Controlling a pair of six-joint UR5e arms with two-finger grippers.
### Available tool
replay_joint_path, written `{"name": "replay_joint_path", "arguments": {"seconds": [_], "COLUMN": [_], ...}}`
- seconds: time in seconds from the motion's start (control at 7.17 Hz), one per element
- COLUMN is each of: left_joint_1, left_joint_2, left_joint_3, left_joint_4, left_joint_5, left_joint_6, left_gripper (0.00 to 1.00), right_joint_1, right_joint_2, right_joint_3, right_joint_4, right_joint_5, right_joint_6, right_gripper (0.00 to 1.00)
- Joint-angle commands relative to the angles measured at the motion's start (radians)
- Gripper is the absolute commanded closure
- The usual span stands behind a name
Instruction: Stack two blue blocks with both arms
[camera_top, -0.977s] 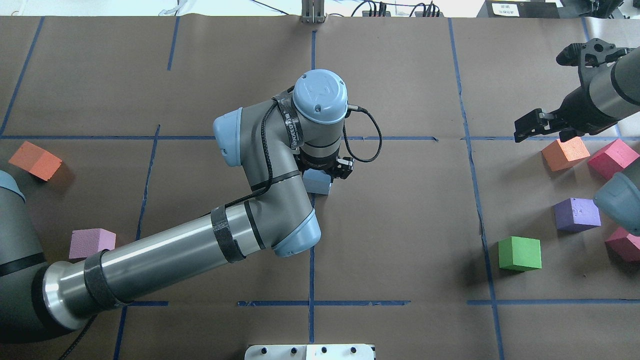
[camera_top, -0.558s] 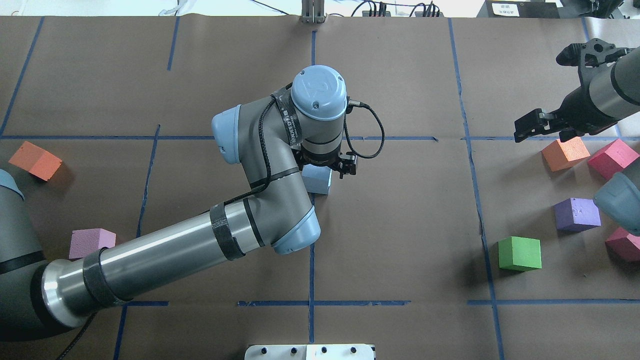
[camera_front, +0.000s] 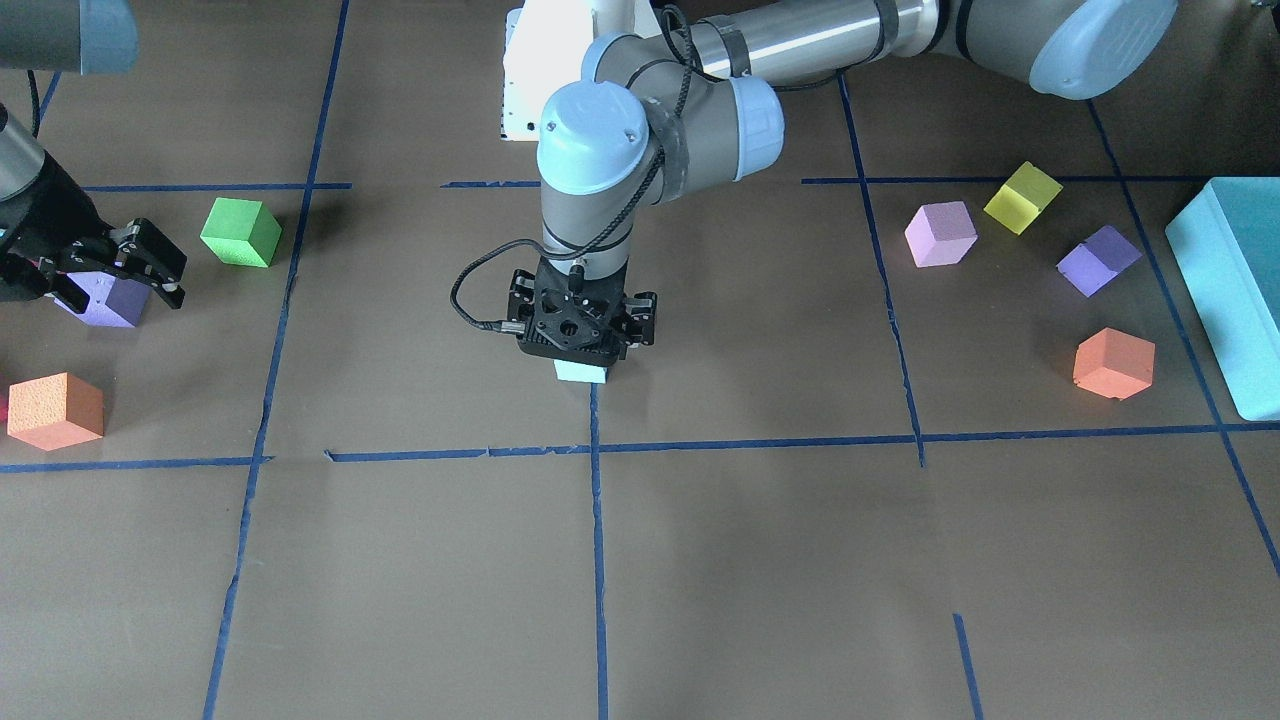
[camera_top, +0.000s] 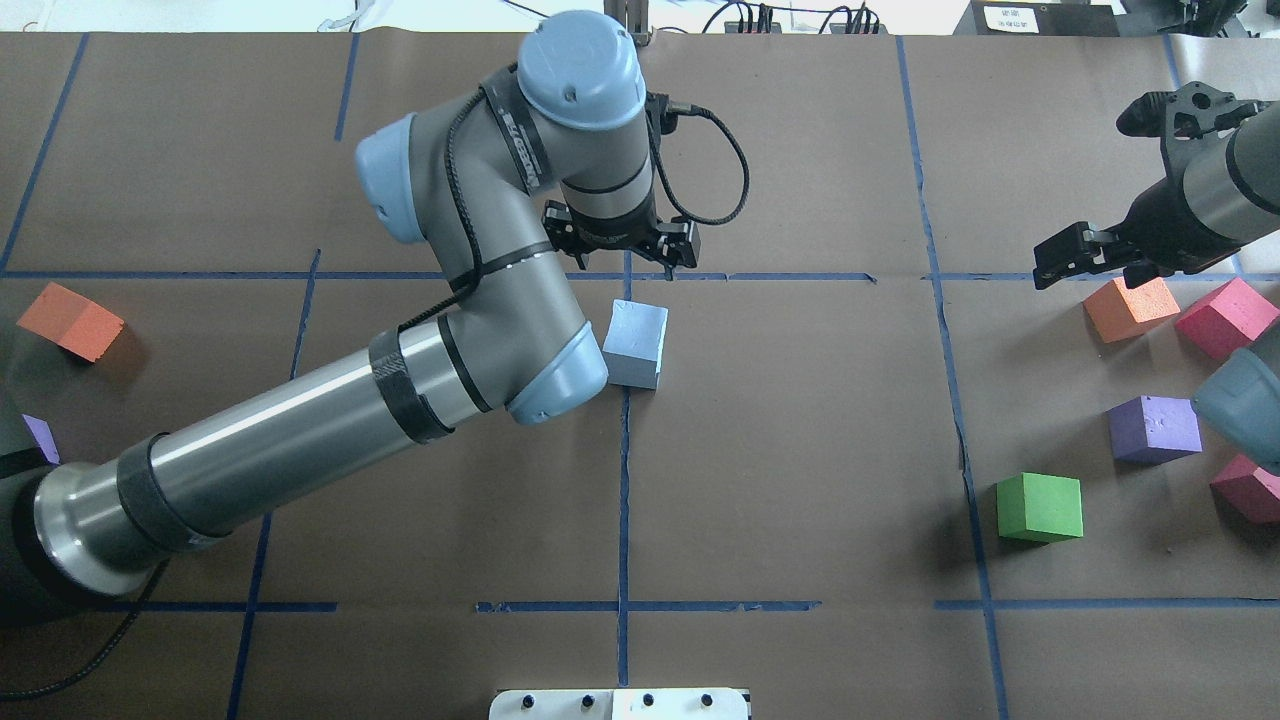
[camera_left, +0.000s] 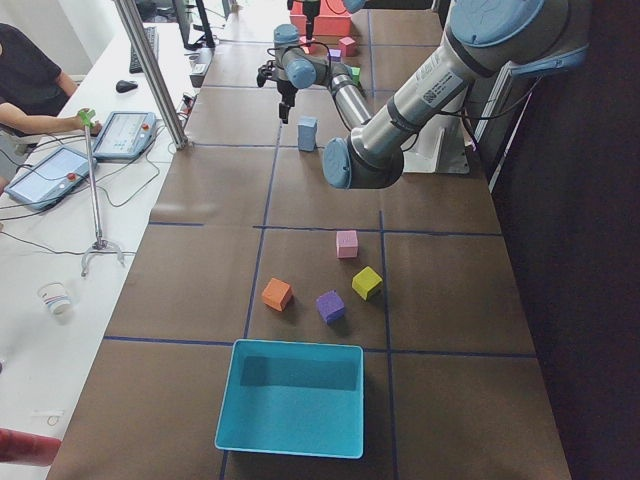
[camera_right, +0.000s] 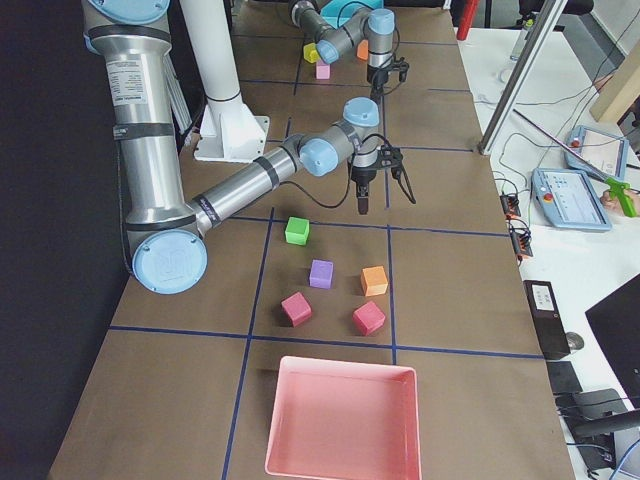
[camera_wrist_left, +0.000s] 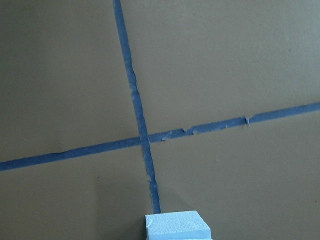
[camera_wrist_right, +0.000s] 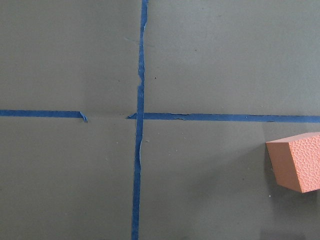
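The pale blue blocks (camera_top: 636, 343) stand at the table's middle on a tape line. In the exterior left view they (camera_left: 307, 133) form a column taller than wide, which looks like one cube on the other. Its top shows at the bottom of the left wrist view (camera_wrist_left: 177, 227) and under the wrist in the front view (camera_front: 581, 372). My left gripper (camera_top: 622, 250) hangs above and just beyond the column, apart from it, empty and seemingly open. My right gripper (camera_top: 1050, 262) is open and empty, hovering beside an orange cube (camera_top: 1130, 308).
Green (camera_top: 1040, 507), purple (camera_top: 1155, 428) and magenta (camera_top: 1225, 315) cubes lie under the right arm. An orange cube (camera_top: 70, 320) lies at the left; pink (camera_front: 940, 233) and yellow (camera_front: 1022, 197) cubes and a teal box (camera_front: 1230, 290) lie there too. A pink tray (camera_right: 340, 420) sits at the right end.
My left gripper was down around the blue block. It has let go, risen and drawn back toward the far side, leaving the block standing. The right arm has barely moved.
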Motion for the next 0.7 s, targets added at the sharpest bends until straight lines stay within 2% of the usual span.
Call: {"name": "replay_joint_path", "arguments": {"seconds": [0.0,0.28,0.56], "left_joint_1": [-0.079,-0.204,-0.425], "left_joint_2": [0.180,0.425,0.688], "left_joint_3": [-0.275,-0.455,-0.492], "left_joint_4": [0.158,0.163,0.154], "left_joint_5": [-0.022,-0.106,-0.228], "left_joint_6": [0.174,0.401,0.802], "left_gripper": [0.00,0.00,0.00], "right_joint_1": [0.055,0.219,0.373], "right_joint_2": [-0.014,-0.056,-0.065], "right_joint_3": [-0.001,-0.051,-0.195], "right_joint_4": [-0.002,-0.015,-0.015], "right_joint_5": [0.039,0.160,0.246], "right_joint_6": [-0.076,-0.303,-0.551], "right_gripper": [0.00,0.00,0.00]}}
